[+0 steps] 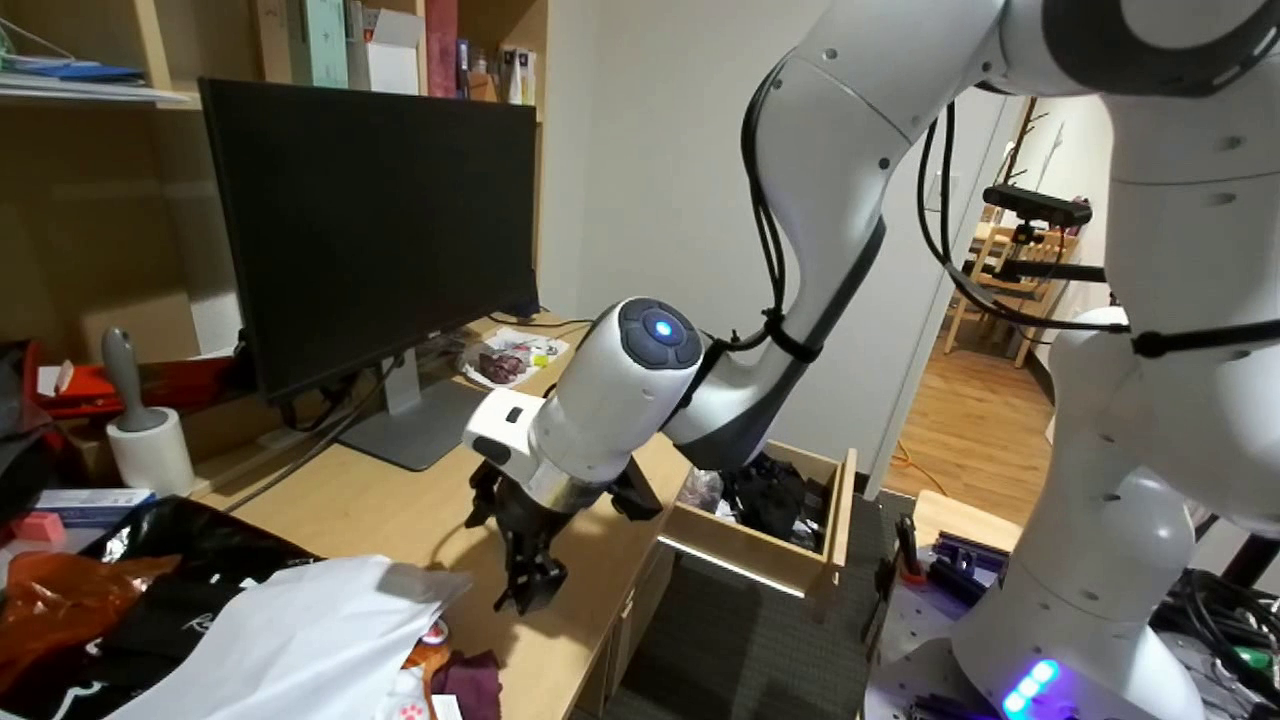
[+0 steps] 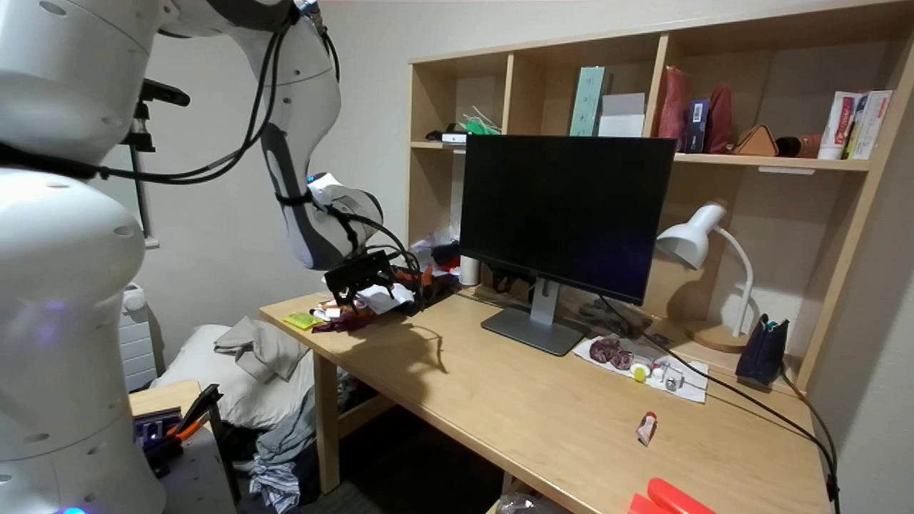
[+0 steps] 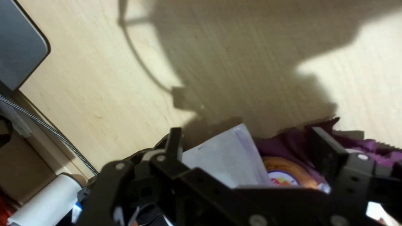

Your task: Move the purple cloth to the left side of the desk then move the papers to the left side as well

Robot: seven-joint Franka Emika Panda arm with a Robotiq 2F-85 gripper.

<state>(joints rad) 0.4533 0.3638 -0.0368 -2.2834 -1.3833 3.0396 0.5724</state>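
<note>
purple cloth (image 3: 284,145) below parted fingers (image 3: 326,153)

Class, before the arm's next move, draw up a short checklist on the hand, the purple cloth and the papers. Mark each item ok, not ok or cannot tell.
1. The hand is open and grips nothing: ok.
2. The purple cloth lies left of the monitor, as one faces its screen: ok.
3. The papers lie on that same side: ok.
4. The papers are clear of other things: not ok, they lie partly over black plastic.
5. The purple cloth is uncovered: not ok, an orange-brown item overlaps it in the wrist view.
6. Number of sheets in the papers: cannot tell.
</note>
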